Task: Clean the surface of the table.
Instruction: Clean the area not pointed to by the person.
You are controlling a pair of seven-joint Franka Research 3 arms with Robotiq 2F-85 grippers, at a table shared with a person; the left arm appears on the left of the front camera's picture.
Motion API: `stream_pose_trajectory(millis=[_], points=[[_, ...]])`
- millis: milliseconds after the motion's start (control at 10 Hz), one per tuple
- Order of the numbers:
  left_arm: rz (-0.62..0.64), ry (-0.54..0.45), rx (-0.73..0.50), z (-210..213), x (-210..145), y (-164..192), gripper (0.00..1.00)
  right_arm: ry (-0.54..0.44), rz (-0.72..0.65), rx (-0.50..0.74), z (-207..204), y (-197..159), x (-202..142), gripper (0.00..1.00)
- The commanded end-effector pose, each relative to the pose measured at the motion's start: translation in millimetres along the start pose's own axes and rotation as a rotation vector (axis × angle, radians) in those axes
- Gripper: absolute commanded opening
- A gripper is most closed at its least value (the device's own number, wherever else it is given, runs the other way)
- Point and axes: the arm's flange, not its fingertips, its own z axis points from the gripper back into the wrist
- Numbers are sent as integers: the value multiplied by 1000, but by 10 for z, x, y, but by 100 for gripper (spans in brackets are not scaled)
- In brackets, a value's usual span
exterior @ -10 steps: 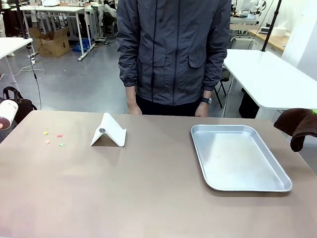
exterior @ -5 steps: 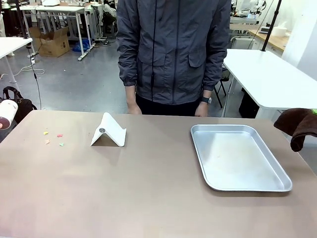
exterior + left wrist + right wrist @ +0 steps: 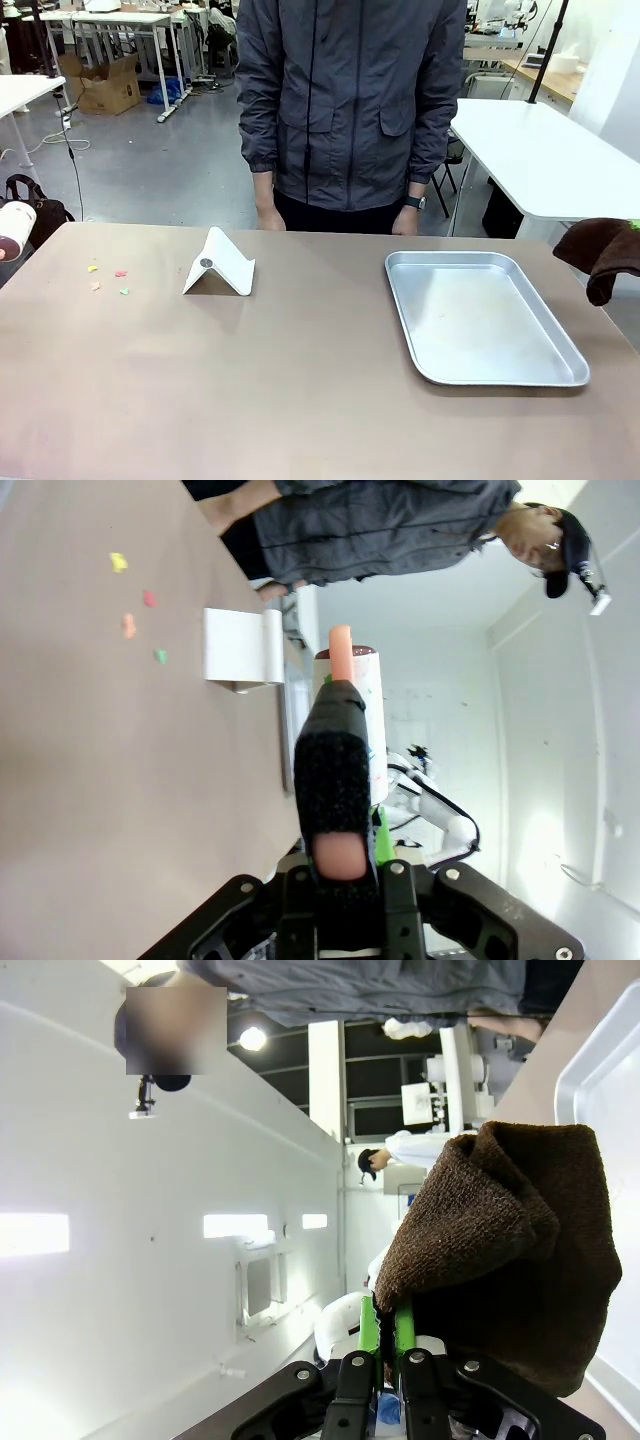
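The tan-brown table [image 3: 300,390] carries a few small coloured crumbs [image 3: 108,279] near its left end, also seen as crumbs [image 3: 130,625] in the left wrist view. My left gripper [image 3: 340,810] is shut on the orange handle of a white roller [image 3: 352,695]; the roller [image 3: 14,230] hangs just off the table's left edge. My right gripper [image 3: 382,1335] is shut on a dark brown cloth [image 3: 500,1250]. That cloth [image 3: 602,256] hangs at the far right, beside the table, and hides the gripper there.
A white folded stand [image 3: 220,264] sits left of centre, right of the crumbs. A silver tray [image 3: 560,372] lies on the right half. A person in a grey jacket [image 3: 350,100] stands at the far edge, hands down. White-topped tables stand behind.
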Motion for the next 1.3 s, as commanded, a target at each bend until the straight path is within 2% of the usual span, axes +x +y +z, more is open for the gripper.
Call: stream_pose_trajectory(millis=[0, 200, 300, 400, 800, 900, 1000, 1100, 1200], points=[[-40, -29, 135, -209, -155, -290, 19, 3, -17, 14, 4, 63, 12, 6], [-61, -138, 249, -412, -164, -417, 19, 3, -17, 14, 4, 63, 12, 6], [-51, -155, 310, -499, -128, -428, 19, 3, -17, 14, 4, 63, 12, 6], [-40, -165, 393, -578, -81, -412, 19, 3, -17, 14, 4, 63, 12, 6], [-35, -161, 591, -751, 194, -323, 19, 3, -17, 14, 4, 63, 12, 6], [-23, -184, 622, -778, 296, -268, 19, 3, -17, 14, 4, 63, 12, 6], [-2, -164, 635, -788, 379, -206, 19, 3, -17, 14, 4, 63, 12, 6], [-23, -197, 661, -804, 480, -165, 19, 3, -17, 14, 4, 63, 12, 6], [-28, -170, 673, -812, 534, -101, 19, 3, -17, 14, 4, 63, 12, 6]])
